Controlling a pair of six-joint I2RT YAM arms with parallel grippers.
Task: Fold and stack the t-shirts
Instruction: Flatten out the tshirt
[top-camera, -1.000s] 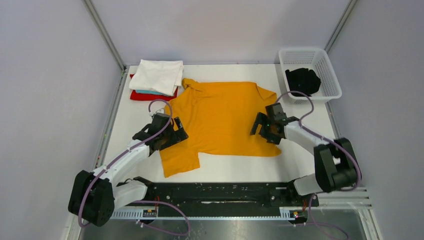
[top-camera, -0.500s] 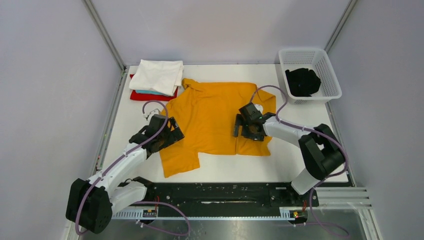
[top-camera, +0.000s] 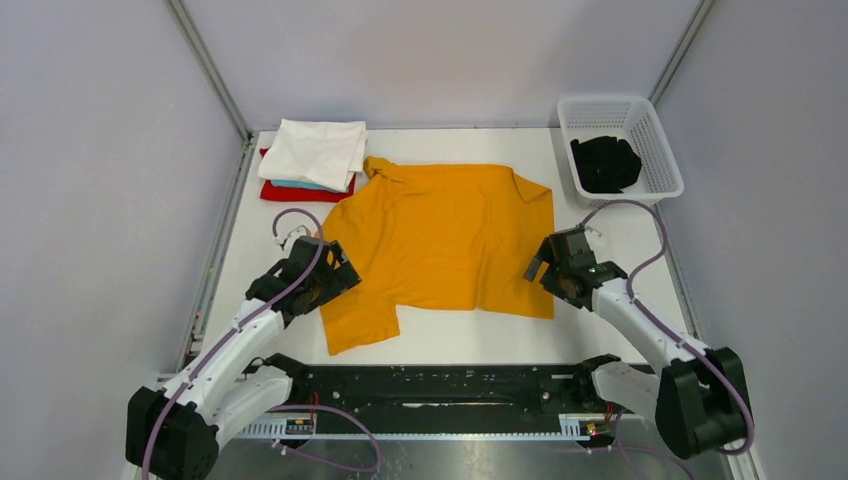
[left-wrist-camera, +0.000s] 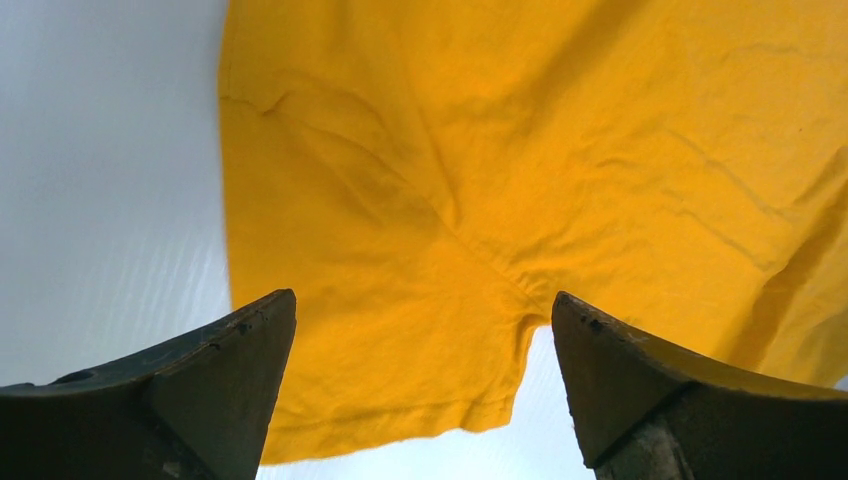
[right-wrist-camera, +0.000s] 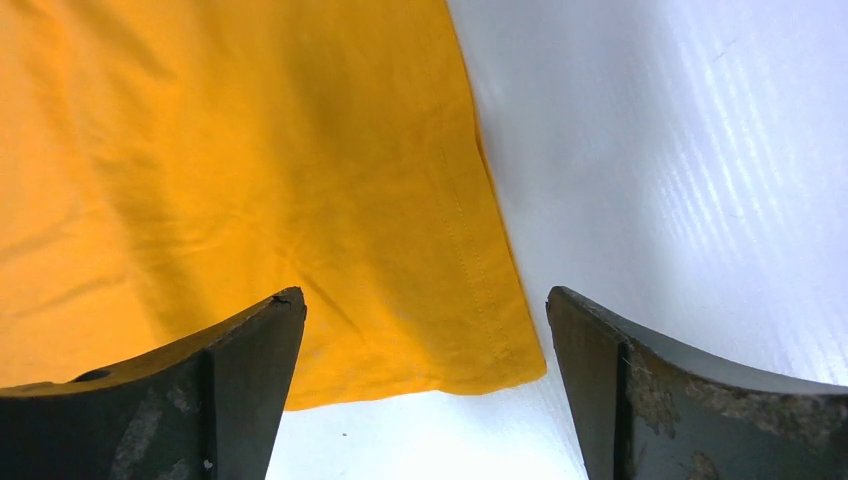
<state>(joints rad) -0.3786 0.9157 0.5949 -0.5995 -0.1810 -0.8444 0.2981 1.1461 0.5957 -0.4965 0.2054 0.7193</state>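
Note:
A mustard-yellow t-shirt (top-camera: 440, 235) lies spread on the white table, one sleeve hanging toward the near left. My left gripper (top-camera: 338, 272) is open and empty at the shirt's left edge; the left wrist view shows the sleeve (left-wrist-camera: 400, 330) between the jaws. My right gripper (top-camera: 545, 268) is open and empty at the shirt's near right corner (right-wrist-camera: 490, 350). A folded stack sits at the back left: a white shirt (top-camera: 315, 150) over a light-blue one and a red one (top-camera: 285, 190). A black shirt (top-camera: 604, 163) lies in the basket.
The white lattice basket (top-camera: 660, 150) stands at the back right corner. Grey walls and metal frame posts enclose the table. The black base rail (top-camera: 440, 385) runs along the near edge.
My right gripper has pulled back from over the shirt's right part to its near right corner. The shirt's right side now lies flatter. My left gripper has shifted slightly nearer.

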